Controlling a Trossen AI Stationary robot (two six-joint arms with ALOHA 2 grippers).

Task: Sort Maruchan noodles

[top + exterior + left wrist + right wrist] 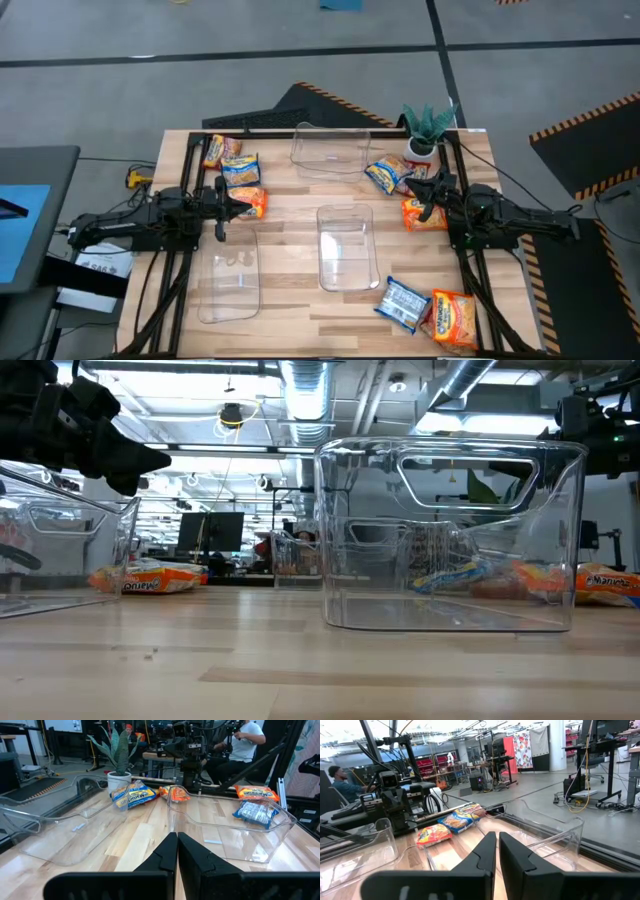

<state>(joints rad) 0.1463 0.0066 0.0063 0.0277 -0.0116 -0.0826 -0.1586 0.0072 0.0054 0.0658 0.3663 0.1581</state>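
Several Maruchan packets lie flat on the wooden table. At the far left are a red-orange one (220, 149), a blue-and-yellow one (241, 170) and an orange one (256, 203). My left gripper (232, 201) hovers shut beside that orange packet, with the fingers together in its wrist view (177, 851). On the right lie a blue-and-yellow packet (385, 175) and an orange packet (424, 215). My right gripper (430, 196), slightly open, hangs above the orange one. A blue packet (403, 303) and an orange packet (455, 318) lie near the right near corner.
Three clear bins stand on the table: one at the far middle (330, 152), one in the centre (347, 262), one at the near left (228, 285). A small potted plant (428, 130) stands at the far right. People sit in the room beyond the table (247, 740).
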